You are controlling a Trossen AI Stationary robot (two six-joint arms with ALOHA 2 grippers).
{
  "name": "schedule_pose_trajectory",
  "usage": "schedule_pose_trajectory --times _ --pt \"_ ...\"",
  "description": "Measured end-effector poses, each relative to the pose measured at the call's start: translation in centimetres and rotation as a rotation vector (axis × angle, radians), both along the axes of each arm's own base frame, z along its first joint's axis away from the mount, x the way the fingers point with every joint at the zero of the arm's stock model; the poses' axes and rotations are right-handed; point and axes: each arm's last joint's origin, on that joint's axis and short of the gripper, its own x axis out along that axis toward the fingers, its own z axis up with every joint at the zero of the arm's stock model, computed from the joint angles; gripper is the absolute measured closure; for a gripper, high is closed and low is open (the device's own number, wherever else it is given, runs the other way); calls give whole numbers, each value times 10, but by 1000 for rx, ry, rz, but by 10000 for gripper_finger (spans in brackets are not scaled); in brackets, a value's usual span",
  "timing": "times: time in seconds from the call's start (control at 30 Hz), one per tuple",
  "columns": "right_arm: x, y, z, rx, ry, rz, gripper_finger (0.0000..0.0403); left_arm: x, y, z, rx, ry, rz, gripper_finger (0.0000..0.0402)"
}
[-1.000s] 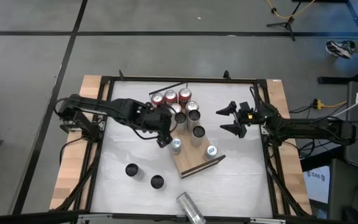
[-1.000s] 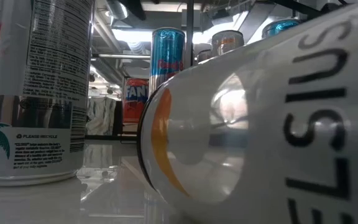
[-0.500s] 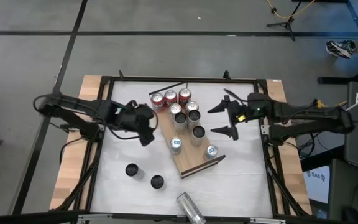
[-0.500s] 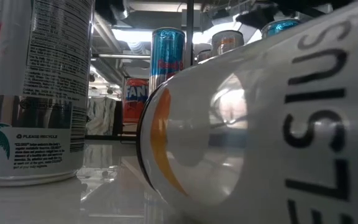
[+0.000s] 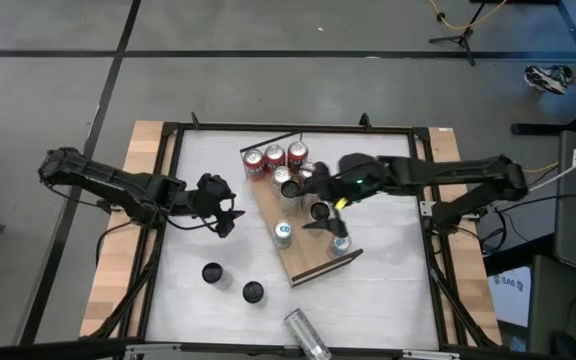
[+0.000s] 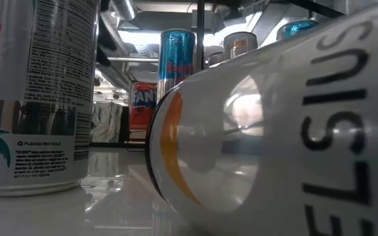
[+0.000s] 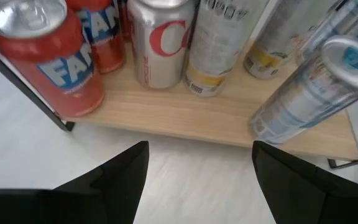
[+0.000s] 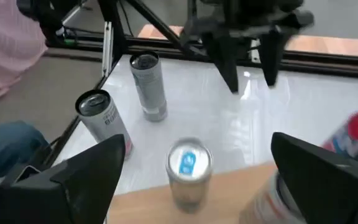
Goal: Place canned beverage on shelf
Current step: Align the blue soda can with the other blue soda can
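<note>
The shelf point(image 5: 313, 255), a light wooden board, lies slantwise in the middle of the white table and bears several upright cans, red ones point(image 5: 274, 155) at its far end and two blue-topped ones point(image 5: 282, 233) near its near end. My left gripper point(image 5: 228, 215) stands open, holding nothing, over the table left of the shelf, facing the shelf's long edge point(image 7: 210, 121). My right gripper point(image 5: 315, 203) hovers open above the cans on the shelf. In its wrist view a blue-topped can point(image 8: 188, 168) stands below and between its fingers, untouched.
Two upright dark-topped cans point(image 5: 211, 273) point(image 5: 253, 292) stand on the table at the near left. A silver can point(image 5: 308, 335) lies on its side at the near edge and fills the low view point(image 6: 274, 131). A person's sleeve point(image 8: 5, 43) shows beyond the table's near edge.
My left gripper has drawn back from the shelf's left side toward the table's left edge and sunk, staying open. My right gripper has swung from the table's right side toward the left, risen and turned, and now hangs over the shelf's cans. The cans have kept their places.
</note>
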Motion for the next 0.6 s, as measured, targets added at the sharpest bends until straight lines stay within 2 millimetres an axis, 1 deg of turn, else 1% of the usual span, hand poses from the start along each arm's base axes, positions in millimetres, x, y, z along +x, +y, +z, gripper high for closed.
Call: schedule_pose_trajectory --times 0.13,0.3,0.5,0.6 --pt "26 9 -3 -33 42 39 4 0 0 -19 -3 -14 0 123" --pt "51 16 -18 -41 118 57 4 0 0 -37 -8 -39 -1 123" --pt "69 20 -40 -45 175 62 4 1 0 -47 -16 -73 -2 123" --pt "74 20 -50 -46 200 63 4 1 0 -47 -19 -79 -4 123"
